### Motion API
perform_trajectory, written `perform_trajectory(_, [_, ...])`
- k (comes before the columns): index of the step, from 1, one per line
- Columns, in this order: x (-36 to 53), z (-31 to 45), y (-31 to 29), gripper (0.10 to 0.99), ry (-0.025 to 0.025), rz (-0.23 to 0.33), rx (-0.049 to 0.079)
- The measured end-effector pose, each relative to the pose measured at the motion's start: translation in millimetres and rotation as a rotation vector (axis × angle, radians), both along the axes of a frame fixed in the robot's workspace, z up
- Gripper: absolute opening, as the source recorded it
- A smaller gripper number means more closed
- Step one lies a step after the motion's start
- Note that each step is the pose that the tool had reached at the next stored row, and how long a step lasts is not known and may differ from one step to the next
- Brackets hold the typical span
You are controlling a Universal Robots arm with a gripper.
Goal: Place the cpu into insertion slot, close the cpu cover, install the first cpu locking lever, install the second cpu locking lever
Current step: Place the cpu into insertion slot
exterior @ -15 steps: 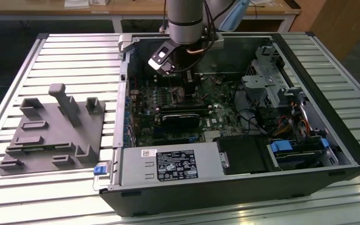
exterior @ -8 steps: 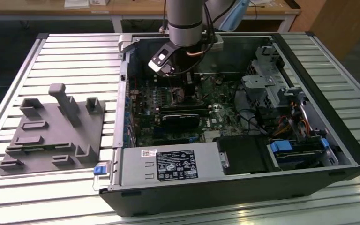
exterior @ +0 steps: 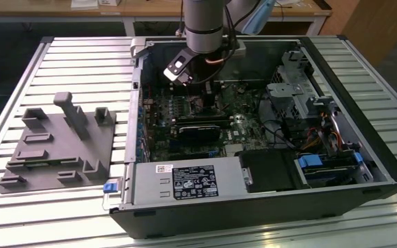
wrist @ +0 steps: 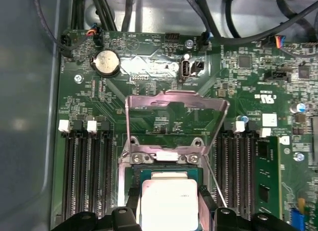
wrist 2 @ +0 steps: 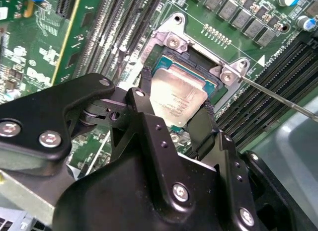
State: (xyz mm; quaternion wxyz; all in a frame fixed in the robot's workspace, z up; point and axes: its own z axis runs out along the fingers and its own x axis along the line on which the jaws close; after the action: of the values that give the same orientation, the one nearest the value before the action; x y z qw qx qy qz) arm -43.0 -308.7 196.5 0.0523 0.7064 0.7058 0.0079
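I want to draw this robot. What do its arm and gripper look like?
The arm is a silver-grey tube with a light blue cap and black cables beside it. The gripper is chunky black, with silver screw heads and two slim fingers.

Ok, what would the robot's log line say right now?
gripper: jaws shut on cpu | cpu: at insertion slot | cpu cover: open, raised

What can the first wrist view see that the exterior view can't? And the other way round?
First wrist view: the cpu gripped between the jaws, the cpu cover tipped open, a round battery. Exterior view: the whole computer case, a grey fixture plate on the exterior view's left. Both: the green motherboard.
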Motion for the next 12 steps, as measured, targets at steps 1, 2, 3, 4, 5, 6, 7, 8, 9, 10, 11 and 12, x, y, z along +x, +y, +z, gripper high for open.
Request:
perform_trajectory(1, [0.0,-0.4,0.0,0.541,0.0000,0.000,0.006])
perform_trajectory(2, [0.0,-0.7,0.0,0.541,0.0000,0.000,0.011])
perform_trajectory(3, [-0.1,-1.0,0.0,0.541,0.0000,0.000,0.014])
perform_trajectory(4, [-0.1,-1.4,0.1,0.541,-0.0002,0.000,0.015])
perform_trajectory(5, [-0.2,-1.8,0.1,0.541,-0.0002,0.000,0.015])
perform_trajectory(6, [-0.3,-2.0,0.0,0.541,0.0001,0.000,0.014])
perform_trajectory(7, [-0.4,-2.3,0.0,0.541,0.0001,0.000,0.014])
perform_trajectory(8, [-0.5,-2.6,0.0,0.541,0.0002,0.000,0.014])
perform_trajectory(9, [-0.6,-2.8,0.0,0.541,0.0001,0.000,0.014])
perform_trajectory(10, [-0.7,-3.0,0.0,0.541,0.0001,0.000,0.014])
perform_trajectory(11, [-0.8,-3.2,0.0,0.541,0.0001,0.000,0.014])
perform_trajectory(12, [-0.9,-3.4,0.0,0.541,0.0001,0.000,0.014])
